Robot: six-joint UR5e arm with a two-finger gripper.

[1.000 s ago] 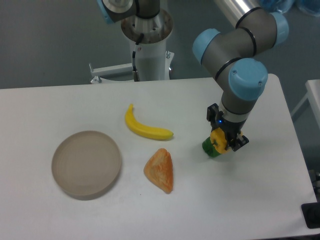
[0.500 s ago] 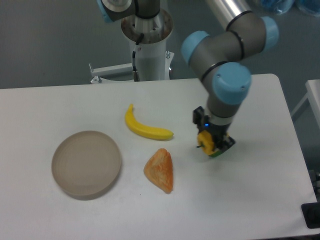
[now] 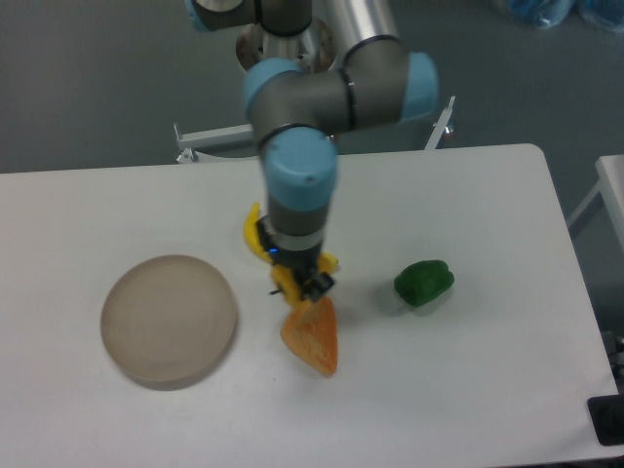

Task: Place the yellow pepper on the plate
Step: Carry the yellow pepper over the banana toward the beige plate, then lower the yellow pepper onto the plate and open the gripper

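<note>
So from where I'm standing: the plate (image 3: 169, 320) sits over on the left, near edge of the table (image 3: 507, 390), nothing on it yet. It hasn't budged at all.

The big change is the arm. A second ago it was way over on the right, hovering next to the green pepper (image 3: 424, 283) with something yellow pinched in the claw. Now it's swung a good way left and the gripper (image 3: 300, 285) is hanging just above the top tip of that orange wedge-shaped toy (image 3: 312, 332), right in front of the banana (image 3: 255, 237), which is mostly hidden behind the wrist now.

The yellow pepper (image 3: 290, 290) came along for the ride. You can see bits of yellow poking out between the fingers, so the claw is closed snug around it and carrying it off the table. I can't make out much of the pepper's shape, it's mostly covered by the fingers.

The green pepper is left alone on the right, fully in view now, well apart from the arm.

My read: pick is done, transport is roughly halfway there. It needs to travel further left and a bit nearer to get over the plate, then let go.
</note>
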